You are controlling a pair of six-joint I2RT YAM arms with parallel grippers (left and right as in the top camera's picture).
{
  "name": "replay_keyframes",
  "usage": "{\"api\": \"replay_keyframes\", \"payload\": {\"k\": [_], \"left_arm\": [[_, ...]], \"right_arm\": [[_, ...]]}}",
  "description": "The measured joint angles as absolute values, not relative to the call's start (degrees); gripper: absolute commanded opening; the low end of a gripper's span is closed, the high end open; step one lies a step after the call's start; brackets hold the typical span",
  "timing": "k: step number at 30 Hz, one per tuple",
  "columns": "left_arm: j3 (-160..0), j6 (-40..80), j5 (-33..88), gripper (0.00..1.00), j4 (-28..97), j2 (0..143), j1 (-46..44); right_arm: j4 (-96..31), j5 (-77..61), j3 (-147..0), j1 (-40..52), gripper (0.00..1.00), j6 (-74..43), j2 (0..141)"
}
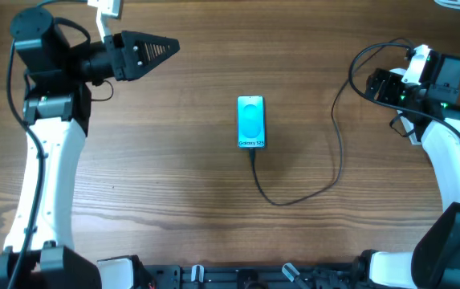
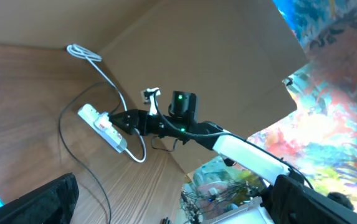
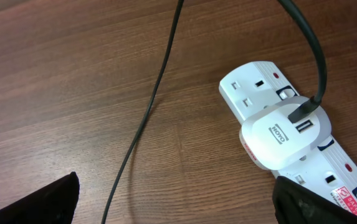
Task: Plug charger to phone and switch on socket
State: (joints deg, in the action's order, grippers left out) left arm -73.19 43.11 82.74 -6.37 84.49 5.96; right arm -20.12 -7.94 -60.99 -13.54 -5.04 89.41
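The phone (image 1: 250, 122) lies flat in the middle of the table, screen lit blue-teal. The charger (image 1: 326, 172), a thin black cable, meets the phone's near end, loops right and runs up to the socket. The white socket (image 3: 271, 93) carries a white plug adapter (image 3: 283, 134) with the cable in it; it also shows as the socket (image 2: 100, 124) in the left wrist view. My right gripper (image 1: 372, 84) hovers over the socket, open and empty; its fingers (image 3: 32, 202) stand wide apart. My left gripper (image 1: 165, 50) hangs open at the far left, holding nothing.
A thick white cord (image 2: 97, 62) runs from the socket toward the back of the table. A brown cardboard wall (image 2: 215, 56) stands behind the table. Bare wood lies around the phone.
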Motion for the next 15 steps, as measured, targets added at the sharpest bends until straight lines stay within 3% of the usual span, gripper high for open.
{"api": "replay_keyframes", "payload": {"k": [15], "left_arm": [[-73.2,42.2,82.7,1.0,-6.4,83.6,6.1]], "right_arm": [[-20.1,-7.9,-61.0,-13.5,1.0,-5.0,89.4]]}}
